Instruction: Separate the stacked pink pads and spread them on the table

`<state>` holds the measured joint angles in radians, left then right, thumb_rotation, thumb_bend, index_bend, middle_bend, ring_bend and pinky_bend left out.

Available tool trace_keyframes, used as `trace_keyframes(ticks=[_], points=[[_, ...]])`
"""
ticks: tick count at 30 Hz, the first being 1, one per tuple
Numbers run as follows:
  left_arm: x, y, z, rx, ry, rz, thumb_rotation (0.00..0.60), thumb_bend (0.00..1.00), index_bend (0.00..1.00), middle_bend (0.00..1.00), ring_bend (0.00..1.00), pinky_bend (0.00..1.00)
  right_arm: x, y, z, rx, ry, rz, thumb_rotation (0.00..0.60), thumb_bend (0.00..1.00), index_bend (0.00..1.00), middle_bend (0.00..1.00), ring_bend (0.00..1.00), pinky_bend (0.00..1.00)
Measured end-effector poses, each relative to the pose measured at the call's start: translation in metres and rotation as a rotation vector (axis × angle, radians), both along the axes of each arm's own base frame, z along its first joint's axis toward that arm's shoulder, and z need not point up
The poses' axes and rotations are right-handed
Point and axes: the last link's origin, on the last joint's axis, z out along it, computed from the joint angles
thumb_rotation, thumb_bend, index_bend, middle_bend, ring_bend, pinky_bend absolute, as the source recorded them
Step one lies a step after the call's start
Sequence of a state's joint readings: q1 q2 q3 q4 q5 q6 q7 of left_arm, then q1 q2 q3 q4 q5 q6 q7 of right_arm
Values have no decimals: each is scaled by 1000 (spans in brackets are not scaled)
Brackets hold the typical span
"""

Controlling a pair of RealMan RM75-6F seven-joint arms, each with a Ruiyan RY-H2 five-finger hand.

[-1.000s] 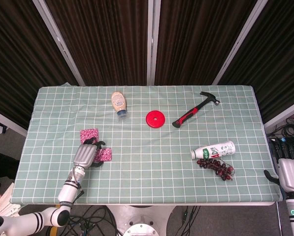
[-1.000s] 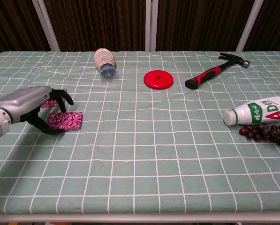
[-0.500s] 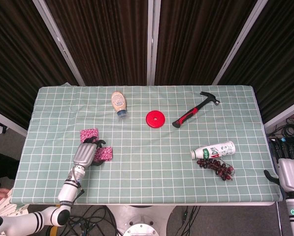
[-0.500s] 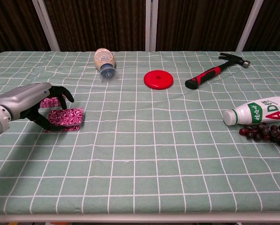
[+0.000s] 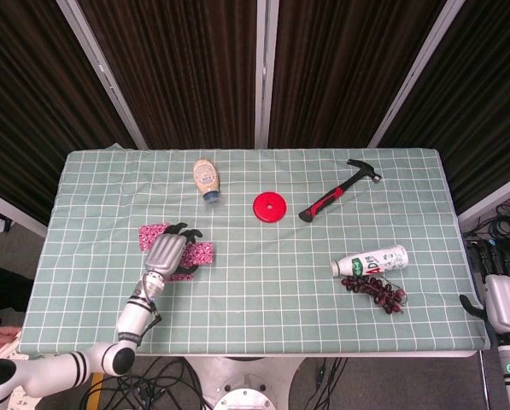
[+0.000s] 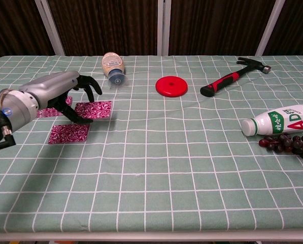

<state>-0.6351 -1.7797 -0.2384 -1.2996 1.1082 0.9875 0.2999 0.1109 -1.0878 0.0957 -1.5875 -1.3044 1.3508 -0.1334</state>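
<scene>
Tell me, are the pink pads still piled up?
Spread out. Three pink pads lie apart on the table; the left hand holds one.

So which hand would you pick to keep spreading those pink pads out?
The left hand, probably. It is already over the pink pads at the table's left end, its fingers on the one it is spreading. The right hand sits off the table's far right edge, away from them.

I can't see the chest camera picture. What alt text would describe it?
The left robot hand holds one pink pad above a green checked table, with two more pink pads beside it. Farther off lie a red disc, hammer, bottles and grapes.
</scene>
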Motion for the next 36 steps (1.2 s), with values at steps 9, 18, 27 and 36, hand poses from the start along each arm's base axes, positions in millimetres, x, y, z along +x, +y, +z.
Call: trace_keyframes(ticks=[9, 18, 27, 36], points=[[25, 18, -23, -18, 12, -24, 600, 231, 290, 443, 140, 178, -7, 1, 3, -7, -11, -17, 600, 148, 0, 0, 0, 0], [35, 23, -34, -23, -14, -39, 600, 192, 154, 134, 54, 158, -12, 0, 4, -9, -17, -27, 600, 147, 0, 0, 0, 0], [26, 25, -25, -28, -39, -23, 600, 142, 129, 98, 36, 147, -11, 0, 3, -6, -20, -22, 600, 147, 0, 0, 0, 0], [3, 23, 11, 47, 26, -27, 600, 144, 130, 117, 36, 147, -6, -3, 1, -3, -23, 1, 600, 147, 0, 0, 0, 0]])
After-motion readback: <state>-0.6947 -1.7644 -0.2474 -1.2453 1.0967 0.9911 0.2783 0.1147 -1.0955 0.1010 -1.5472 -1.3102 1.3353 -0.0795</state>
